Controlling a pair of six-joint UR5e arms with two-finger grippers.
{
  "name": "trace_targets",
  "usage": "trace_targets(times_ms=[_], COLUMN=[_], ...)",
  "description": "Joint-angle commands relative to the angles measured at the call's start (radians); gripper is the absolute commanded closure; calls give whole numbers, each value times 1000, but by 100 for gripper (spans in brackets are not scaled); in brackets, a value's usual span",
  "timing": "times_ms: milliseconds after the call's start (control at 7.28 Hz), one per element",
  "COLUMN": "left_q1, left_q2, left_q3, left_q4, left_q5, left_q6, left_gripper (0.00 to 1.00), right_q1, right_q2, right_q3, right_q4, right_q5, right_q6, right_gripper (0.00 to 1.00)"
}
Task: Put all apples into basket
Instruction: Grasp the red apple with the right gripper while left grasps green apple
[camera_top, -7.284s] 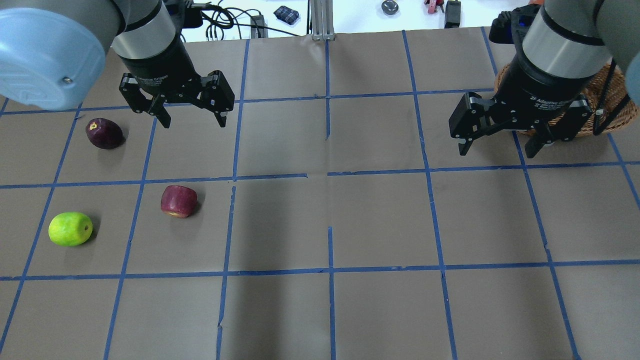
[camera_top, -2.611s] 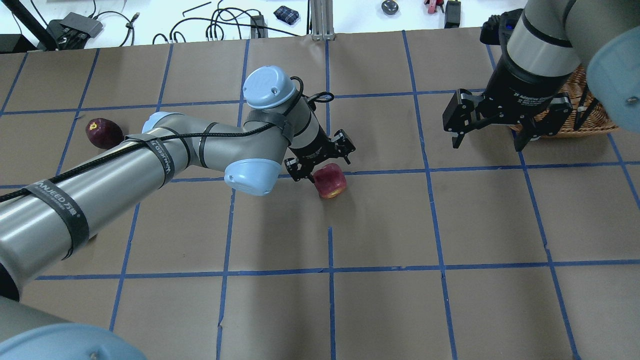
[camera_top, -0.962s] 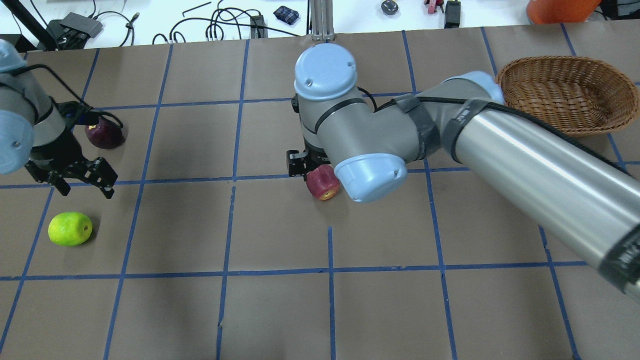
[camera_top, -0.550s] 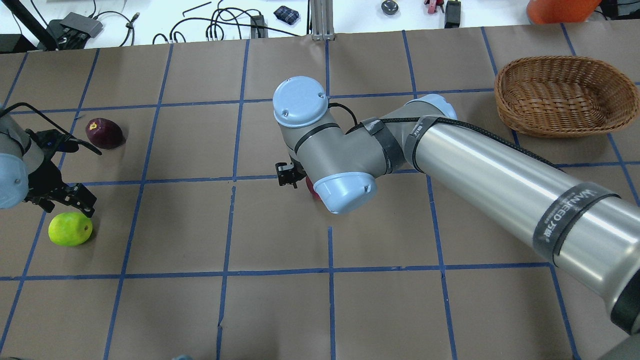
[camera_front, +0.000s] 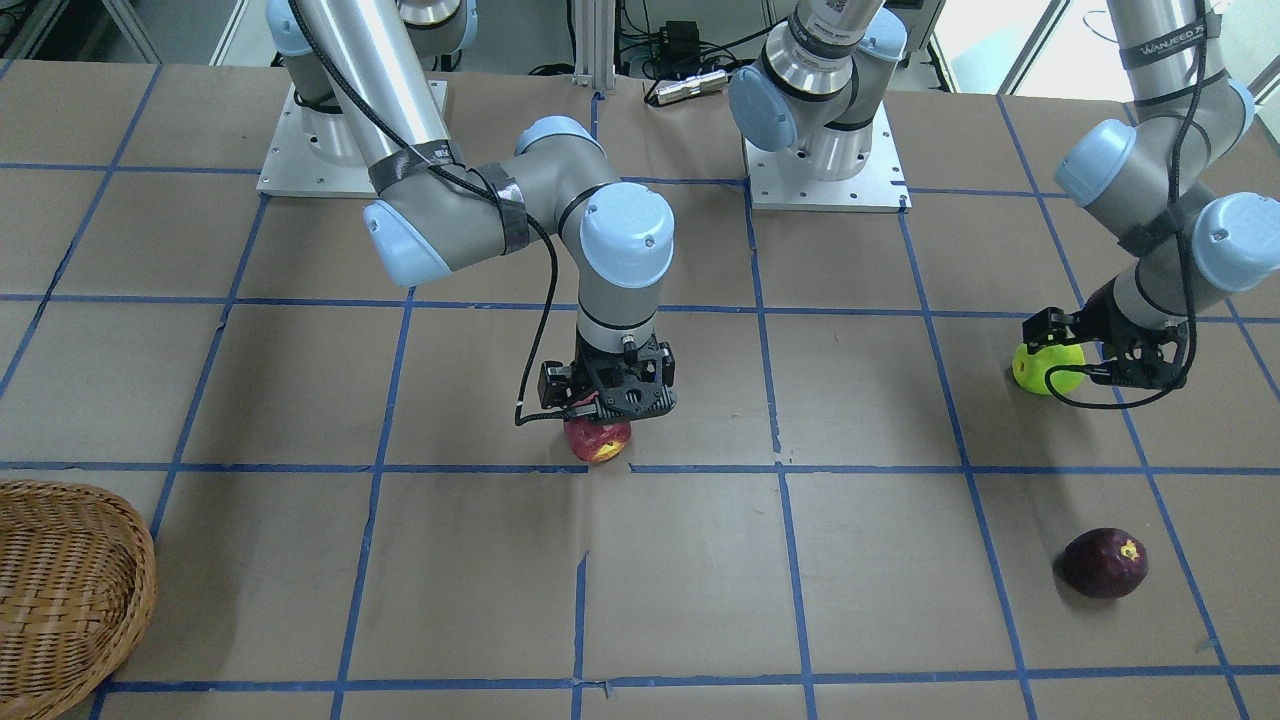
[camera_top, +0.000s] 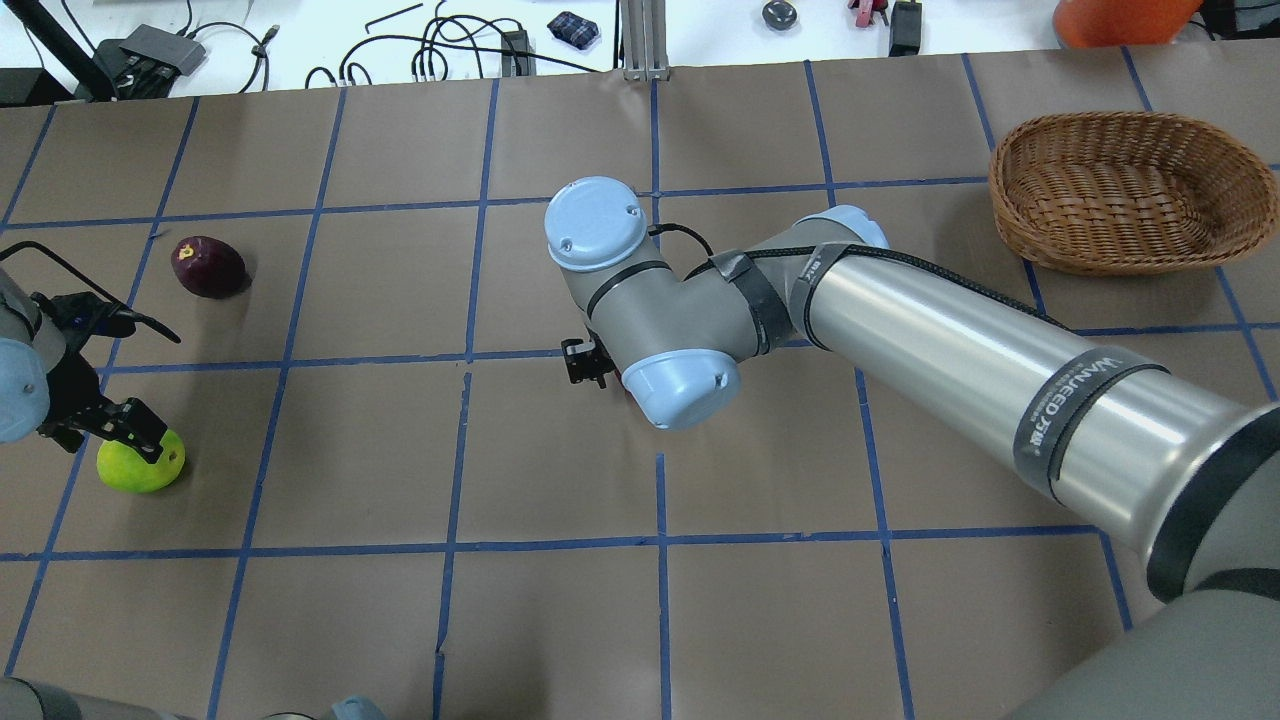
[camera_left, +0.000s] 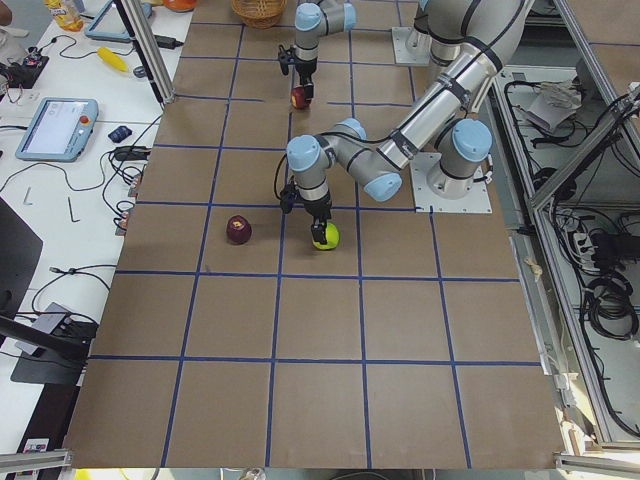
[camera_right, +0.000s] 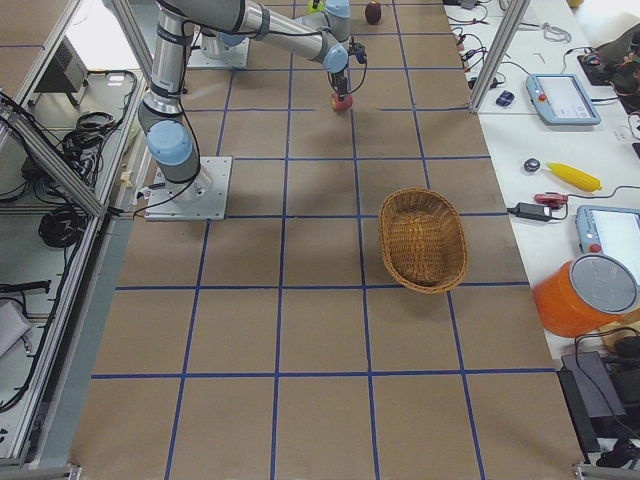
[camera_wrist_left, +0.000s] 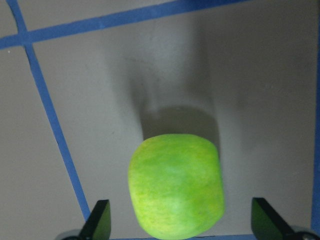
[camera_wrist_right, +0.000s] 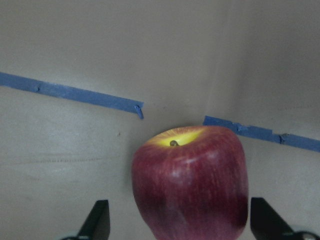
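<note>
The red apple (camera_front: 597, 441) with its yellow patch lies at the table's middle. My right gripper (camera_wrist_right: 180, 225) is open and low over it, a finger (camera_wrist_right: 98, 221) on each side of the apple (camera_wrist_right: 190, 185), not touching. The overhead view hides this apple under the right wrist. The lime-green apple (camera_top: 140, 466) lies at the left. My left gripper (camera_wrist_left: 180, 227) is open and straddles the green apple (camera_wrist_left: 175, 186). The purple-maroon apple (camera_top: 208, 266) lies free beyond it. The wicker basket (camera_top: 1130, 190) stands at the far right and holds nothing.
The brown paper table cover carries a blue tape grid. A white bench with cables (camera_top: 450, 40) and an orange object (camera_top: 1110, 15) lies past the far edge. The two arm bases (camera_front: 345, 150) stand at the robot's side.
My left gripper has come down from beside the purple apple onto the green apple. My right wrist has lowered over the red apple, which it now hides in the overhead view.
</note>
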Motion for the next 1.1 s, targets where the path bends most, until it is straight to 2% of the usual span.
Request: trace_targets(times_ms=[0, 137, 275, 412, 550, 687, 825, 962], left_q1=[6, 6, 5, -3, -6, -18, -47, -88], left_q2=[-40, -57, -67, -66, -61, -29, -5, 35], left_q3=[-3, -4, 5, 8, 8, 13, 29, 60], left_q4=[0, 6, 6, 4, -9, -14, -44, -124], left_q5=[-4, -6, -4, -3, -6, -1, -6, -62], left_q6=[-3, -3, -6, -4, -6, -4, -1, -3], left_gripper=[0, 0, 3, 38, 69, 85, 88, 88], right_q1=[0, 0, -2, -8, -15, -29, -50, -96], right_q2=[46, 58, 59, 51, 48, 40, 2, -53], right_q3=[3, 3, -7, -9, -12, -15, -17, -18], right_q4=[-82, -89, -84, -69, -64, -63, -34, 21], right_q5=[-2, -2, -5, -3, 0, 6, 7, 6], right_q6=[-3, 12, 7, 9, 7, 9, 7, 7], right_gripper=[0, 0, 59, 100, 100, 100, 100, 100])
